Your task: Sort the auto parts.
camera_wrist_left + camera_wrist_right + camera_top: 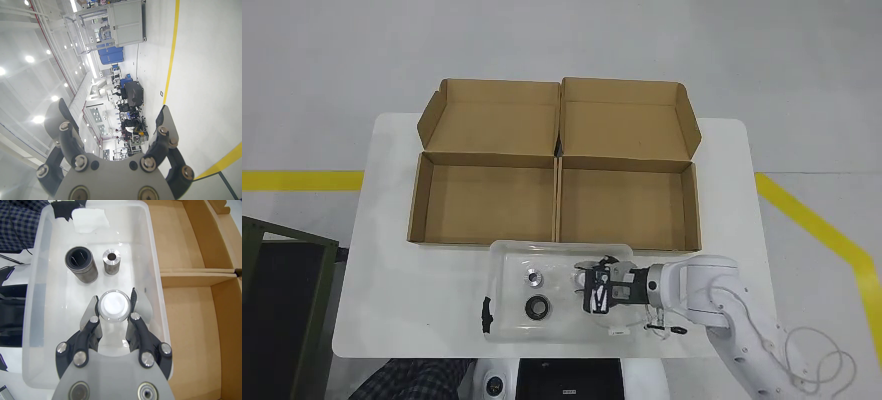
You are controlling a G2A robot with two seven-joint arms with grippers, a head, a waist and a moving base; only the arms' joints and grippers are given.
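My right fingers (pixel 141 307) pinch the white round part (pixel 113 306) from both sides inside the clear bin (pixel 155 262). Just beyond them stand a dark sleeve (pixel 82 265) and a steel bushing (pixel 111 263). Whether the part is lifted, I cannot tell. My left fingers (pixel 167 121) gape wide, empty.

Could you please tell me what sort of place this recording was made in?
Probably a factory hall or robotics lab: yellow floor lines, a framed machine enclosure, and the right claw gripping a white part in a clear bin.
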